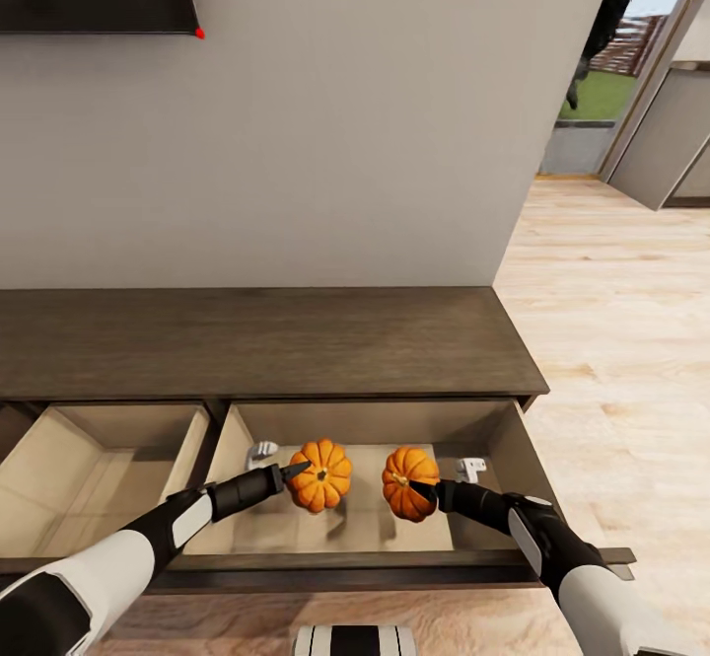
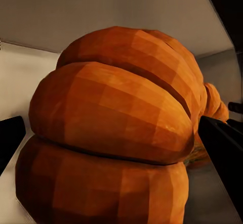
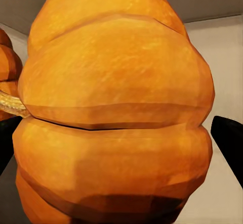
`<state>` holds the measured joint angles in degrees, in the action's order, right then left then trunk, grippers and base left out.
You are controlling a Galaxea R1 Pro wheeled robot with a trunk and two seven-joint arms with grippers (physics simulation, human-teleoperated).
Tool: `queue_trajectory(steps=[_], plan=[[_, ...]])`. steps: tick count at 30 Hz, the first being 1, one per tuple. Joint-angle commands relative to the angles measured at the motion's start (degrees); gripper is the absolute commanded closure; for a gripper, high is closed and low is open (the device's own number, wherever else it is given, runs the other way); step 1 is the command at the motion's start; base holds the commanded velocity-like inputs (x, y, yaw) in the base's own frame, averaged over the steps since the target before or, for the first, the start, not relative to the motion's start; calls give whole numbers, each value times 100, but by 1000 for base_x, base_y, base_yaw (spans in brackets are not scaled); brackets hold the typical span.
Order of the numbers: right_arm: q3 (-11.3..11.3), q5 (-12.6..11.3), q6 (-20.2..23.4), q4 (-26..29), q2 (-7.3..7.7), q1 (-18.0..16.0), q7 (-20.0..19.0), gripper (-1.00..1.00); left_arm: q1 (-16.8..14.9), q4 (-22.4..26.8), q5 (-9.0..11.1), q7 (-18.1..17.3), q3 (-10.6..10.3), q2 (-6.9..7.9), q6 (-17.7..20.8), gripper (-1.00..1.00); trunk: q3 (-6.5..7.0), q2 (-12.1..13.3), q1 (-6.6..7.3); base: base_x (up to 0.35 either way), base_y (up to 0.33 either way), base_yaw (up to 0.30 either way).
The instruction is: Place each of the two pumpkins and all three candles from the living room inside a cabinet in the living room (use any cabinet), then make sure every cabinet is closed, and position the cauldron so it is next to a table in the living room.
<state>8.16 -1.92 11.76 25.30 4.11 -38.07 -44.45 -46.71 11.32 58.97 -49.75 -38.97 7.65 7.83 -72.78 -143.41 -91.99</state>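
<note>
We are gripping left pumpkin (image 1: 320, 475) in left gripper (image 1: 296, 471) | right pumpkin (image 1: 408, 483) in right gripper (image 1: 424, 488) | both over open cabinet (image 1: 296, 340) drawer.

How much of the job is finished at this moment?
Done: nothing fully visible. In hand: the left tool grips one pumpkin, the right tool the other pumpkin, both over the open cabinet drawer. Left: releasing them, the candles, closing the drawers, the cauldron.

We see soft, even light on the wall (image 1: 325, 123), daylight brightest at the doorway (image 1: 611, 74) right of it; faint shadows lie under the pumpkins (image 1: 320, 475); both wrist views look blocky and slightly blurred at close range
</note>
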Motion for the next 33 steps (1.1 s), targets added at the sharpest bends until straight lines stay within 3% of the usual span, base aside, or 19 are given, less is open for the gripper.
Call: queue_trajectory(steps=[1, 6, 11, 12, 13, 19, 33], plan=[[11, 6, 6, 1, 1, 11, 9, 100, 0, 0, -6, 6, 32, -5, 5, 100, -1, 0, 0, 0, 0, 0], [18, 12, 18, -8, -6, 11, 101, 100, 2, -45, -25, 64, 188, -76, 24, 100, -1, 0, 0, 0, 0, 0], [19, 8, 132, -18, 1, 11, 262, 100, 4, -64, -34, 207, 183, -246, 25, 100, -1, 0, 0, 0, 0, 0], [19, 8, 195, -30, 18, 11, 567, 100, 4, -65, -39, 1213, 179, -299, 25, 100, -1, 0, 0, 0, 0, 0], [24, 6, 208, -102, 54, 11, 581, 100, 4, -71, -46, 1256, 177, -311, 24, 100, -1, 0, 0, 0, 0, 0], [38, 8, 221, -454, 127, 11, 604, 100, 4, -79, -42, 1299, 171, -317, 17, 100, -1, 0, 0, 0, 0, 0], [40, 13, 222, -425, 184, 11, 806, 100, 4, -78, -51, 1310, 162, -324, 42, 100, -1, 0, 0, 0, 0, 0]])
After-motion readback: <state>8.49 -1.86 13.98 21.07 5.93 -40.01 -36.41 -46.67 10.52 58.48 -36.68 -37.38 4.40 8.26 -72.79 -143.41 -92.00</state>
